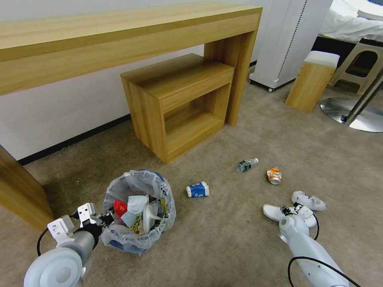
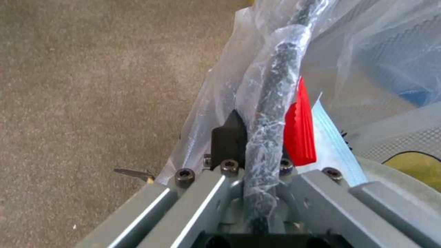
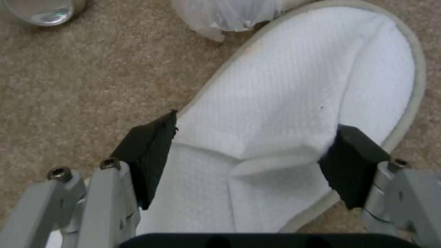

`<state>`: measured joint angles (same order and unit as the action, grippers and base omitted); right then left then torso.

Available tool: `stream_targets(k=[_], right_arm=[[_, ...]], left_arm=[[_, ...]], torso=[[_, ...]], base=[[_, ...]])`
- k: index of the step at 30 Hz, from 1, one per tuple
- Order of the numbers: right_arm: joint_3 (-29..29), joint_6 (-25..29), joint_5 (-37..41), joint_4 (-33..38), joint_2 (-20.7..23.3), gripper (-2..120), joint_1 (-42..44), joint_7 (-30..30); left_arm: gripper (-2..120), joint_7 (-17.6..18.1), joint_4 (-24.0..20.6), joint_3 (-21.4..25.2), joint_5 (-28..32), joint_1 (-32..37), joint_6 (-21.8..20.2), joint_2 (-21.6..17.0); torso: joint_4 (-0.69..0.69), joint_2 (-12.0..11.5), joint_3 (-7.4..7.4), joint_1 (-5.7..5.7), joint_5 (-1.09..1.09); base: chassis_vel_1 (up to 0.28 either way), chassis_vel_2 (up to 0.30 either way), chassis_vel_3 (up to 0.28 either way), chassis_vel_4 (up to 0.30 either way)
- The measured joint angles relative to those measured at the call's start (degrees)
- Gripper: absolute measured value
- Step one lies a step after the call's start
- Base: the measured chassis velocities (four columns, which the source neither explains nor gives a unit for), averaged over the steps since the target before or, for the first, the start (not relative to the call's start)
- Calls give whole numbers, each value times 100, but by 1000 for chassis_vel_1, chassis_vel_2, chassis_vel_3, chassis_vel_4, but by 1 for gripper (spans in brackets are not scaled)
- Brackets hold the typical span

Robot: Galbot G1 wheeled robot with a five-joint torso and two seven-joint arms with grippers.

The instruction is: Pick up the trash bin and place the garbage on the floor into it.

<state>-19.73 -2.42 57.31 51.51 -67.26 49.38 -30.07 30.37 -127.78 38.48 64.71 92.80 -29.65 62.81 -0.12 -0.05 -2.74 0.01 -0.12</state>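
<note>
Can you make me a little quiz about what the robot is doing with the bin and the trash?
1. True or false: the left gripper is shut on the bin's rim.
2. What sits between the open fingers of the right gripper? A) the can B) a slipper C) the bottle
3. Fill in: the blue-white cup lies on the ____, beside the bin.

Key: 1 true. 2 B. 3 carpet.
</note>
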Motion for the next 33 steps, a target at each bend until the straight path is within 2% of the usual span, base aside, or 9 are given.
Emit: stream_targets(k=[17, 23, 33], right_arm=[[8, 59, -105, -22, 2, 71, 54, 17], [20, 75, -127, -30, 3, 65, 62, 17], [34, 151, -205, -77, -26, 48, 77, 54]], left_arm=[[0, -28, 5, 9, -22, 57, 46, -2], [0, -32, 16, 13, -25, 70, 54, -3], [0, -53, 38, 26, -35, 88, 72, -4]], torso=[[0, 0, 0, 0, 0], [0, 0, 0, 0, 0], [0, 0, 0, 0, 0]], base=[[0, 0, 0, 0], [0, 0, 0, 0], [0, 0, 0, 0]])
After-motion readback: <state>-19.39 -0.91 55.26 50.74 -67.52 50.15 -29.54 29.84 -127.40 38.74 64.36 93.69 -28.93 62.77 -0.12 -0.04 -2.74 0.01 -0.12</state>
